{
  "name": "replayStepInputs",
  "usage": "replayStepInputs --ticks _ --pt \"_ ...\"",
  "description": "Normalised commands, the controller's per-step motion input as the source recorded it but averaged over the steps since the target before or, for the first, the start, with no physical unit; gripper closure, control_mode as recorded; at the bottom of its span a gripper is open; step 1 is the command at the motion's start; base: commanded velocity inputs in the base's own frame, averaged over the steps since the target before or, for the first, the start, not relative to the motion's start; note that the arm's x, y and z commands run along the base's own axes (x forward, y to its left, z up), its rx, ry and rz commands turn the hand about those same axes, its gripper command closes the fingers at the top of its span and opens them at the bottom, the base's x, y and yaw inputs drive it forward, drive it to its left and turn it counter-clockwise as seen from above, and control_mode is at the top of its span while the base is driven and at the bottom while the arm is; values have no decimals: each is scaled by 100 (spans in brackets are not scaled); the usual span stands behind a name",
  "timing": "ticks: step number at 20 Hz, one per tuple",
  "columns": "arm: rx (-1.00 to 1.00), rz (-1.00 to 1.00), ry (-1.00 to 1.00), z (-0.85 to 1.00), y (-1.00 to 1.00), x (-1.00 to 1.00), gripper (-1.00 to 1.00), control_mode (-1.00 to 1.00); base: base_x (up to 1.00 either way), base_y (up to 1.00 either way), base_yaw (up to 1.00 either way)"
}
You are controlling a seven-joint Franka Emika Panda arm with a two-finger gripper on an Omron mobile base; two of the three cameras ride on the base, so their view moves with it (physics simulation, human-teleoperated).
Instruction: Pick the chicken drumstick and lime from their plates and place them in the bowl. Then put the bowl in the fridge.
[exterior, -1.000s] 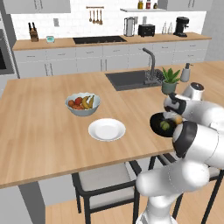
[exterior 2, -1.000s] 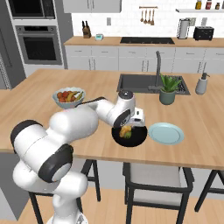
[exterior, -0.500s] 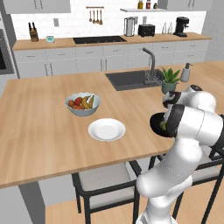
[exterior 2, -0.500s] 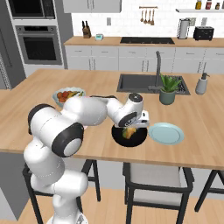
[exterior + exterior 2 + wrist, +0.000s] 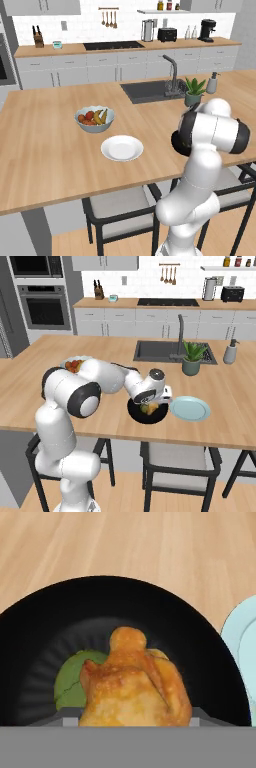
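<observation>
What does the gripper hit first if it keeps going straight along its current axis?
Most likely the drumstick, right ahead of the gripper in the hand view. It lies in the black bowl beside the lime. Depth is unclear; the fingers may already be around it.

Glossy white rounded arm [image 5: 75,391] with dark joint bands.

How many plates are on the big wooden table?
2. The white plate sits in front of the fruit bowl. The pale blue-green plate lies right beside the black bowl. Both look empty.
</observation>
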Motion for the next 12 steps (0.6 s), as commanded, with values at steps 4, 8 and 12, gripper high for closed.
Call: replayStepInputs --ticks 4,8,12 --pt "0 0 -6 -2 3 20 -100 -100 0 0 0" --pt "-1 0 -12 0 6 -9 -100 -100 0 0 0" --pt "0 0 -15 21 5 -21 -100 -100 0 0 0"
